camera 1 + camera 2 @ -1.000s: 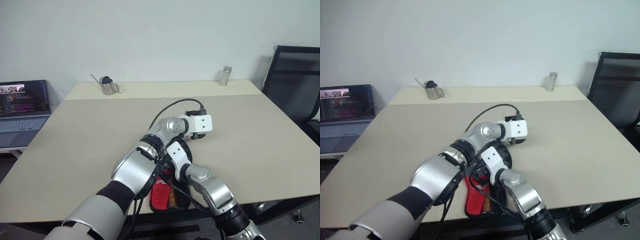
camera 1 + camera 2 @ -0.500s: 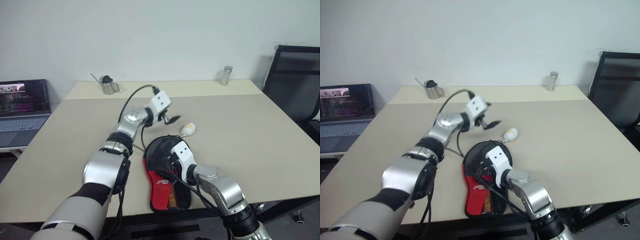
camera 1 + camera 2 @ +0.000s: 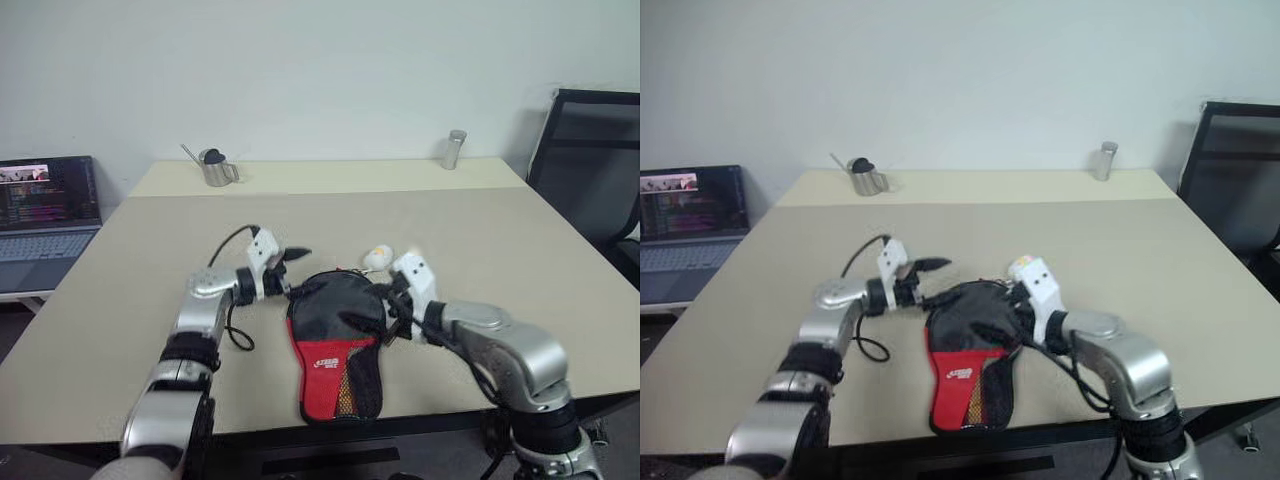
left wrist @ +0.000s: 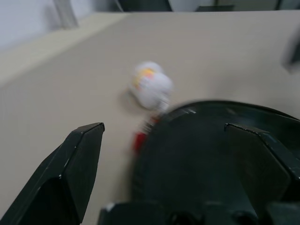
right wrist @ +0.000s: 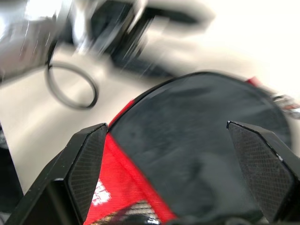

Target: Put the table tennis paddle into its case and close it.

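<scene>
Evidently both claws stood fully spread and held nothing. The left claw (image 3: 290,262) hovered level just beside the round head of the case (image 3: 335,340), on its left, with fingers (image 4: 70,176) pointing across the head towards the small yellow-and-white ball (image 4: 151,90). The right claw (image 3: 378,318) hung at the opposite edge of the head; in its wrist view the fingers (image 5: 82,161) stood to either side of the black fabric, and whether they touched it could not be told. The case lay flat near the front edge of the table (image 3: 520,250), round black head away from the robot, red panel and mesh pocket towards it. The table tennis paddle was not separately visible; from the full, rounded shape of the head, it probably sat inside already, so insertion was judged complete. A small red tab showed beside the rim of the head in the left wrist view, and no gape was seen there; whether the zip was run round could not be read. Closing was judged the remaining step. The ball lay just beyond the head, close to its far rim. Well apart, a small metal pitcher (image 3: 214,170) and a metal shaker (image 3: 453,150) stood at the far side, a laptop (image 3: 45,215) off to the left.
</scene>
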`<state>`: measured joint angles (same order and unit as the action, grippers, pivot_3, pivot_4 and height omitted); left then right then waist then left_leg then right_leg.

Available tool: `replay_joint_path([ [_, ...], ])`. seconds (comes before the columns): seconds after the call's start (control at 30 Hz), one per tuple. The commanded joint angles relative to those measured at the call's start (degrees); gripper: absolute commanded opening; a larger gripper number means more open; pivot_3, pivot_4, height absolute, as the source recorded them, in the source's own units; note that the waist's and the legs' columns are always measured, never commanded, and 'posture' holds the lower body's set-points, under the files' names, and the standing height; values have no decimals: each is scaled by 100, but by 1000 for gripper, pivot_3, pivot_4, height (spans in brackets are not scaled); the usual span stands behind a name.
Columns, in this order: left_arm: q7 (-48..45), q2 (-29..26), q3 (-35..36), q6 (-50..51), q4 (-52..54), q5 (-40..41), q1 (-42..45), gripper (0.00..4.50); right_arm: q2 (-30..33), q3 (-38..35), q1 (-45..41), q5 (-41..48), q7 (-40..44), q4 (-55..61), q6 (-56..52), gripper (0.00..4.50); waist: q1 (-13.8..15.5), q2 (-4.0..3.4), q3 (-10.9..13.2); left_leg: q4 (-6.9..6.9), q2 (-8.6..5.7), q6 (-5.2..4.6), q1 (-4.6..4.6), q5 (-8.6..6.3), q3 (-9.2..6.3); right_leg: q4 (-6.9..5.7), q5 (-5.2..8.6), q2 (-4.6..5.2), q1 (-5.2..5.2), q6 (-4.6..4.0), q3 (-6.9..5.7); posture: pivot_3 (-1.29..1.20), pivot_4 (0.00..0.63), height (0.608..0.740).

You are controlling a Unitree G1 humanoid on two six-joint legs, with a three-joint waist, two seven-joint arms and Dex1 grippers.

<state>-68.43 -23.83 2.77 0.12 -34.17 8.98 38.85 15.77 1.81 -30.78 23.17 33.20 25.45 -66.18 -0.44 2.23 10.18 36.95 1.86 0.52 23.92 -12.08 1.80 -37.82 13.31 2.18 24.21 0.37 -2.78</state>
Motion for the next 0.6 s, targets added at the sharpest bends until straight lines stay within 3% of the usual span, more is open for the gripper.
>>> replay_joint_path([
  [0.03,21,-154,-77,644,1147,292,-240,4468,37,-404,-477,138,-93,-490,266,4500,11,0,0,1,0,0,-2,0,-4,-4,1,0,0,-1,-3,0,150,740],
  [0.2,172,-238,-162,957,1540,320,-413,4468,-205,-494,-1227,-259,-627,-2047,1110,4500,17,-2,1,2,2,-4,-12,3,-8,-10,-6,-7,-4,-16,-5,0,150,740],
  [0.6,136,-411,-303,1356,2114,536,-666,4468,-645,-669,-3117,-1163,-1436,-7285,4194,4500,-37,-12,7,-12,-5,-5,0,1,15,9,-6,-11,7,-13,20,0,150,740],
])
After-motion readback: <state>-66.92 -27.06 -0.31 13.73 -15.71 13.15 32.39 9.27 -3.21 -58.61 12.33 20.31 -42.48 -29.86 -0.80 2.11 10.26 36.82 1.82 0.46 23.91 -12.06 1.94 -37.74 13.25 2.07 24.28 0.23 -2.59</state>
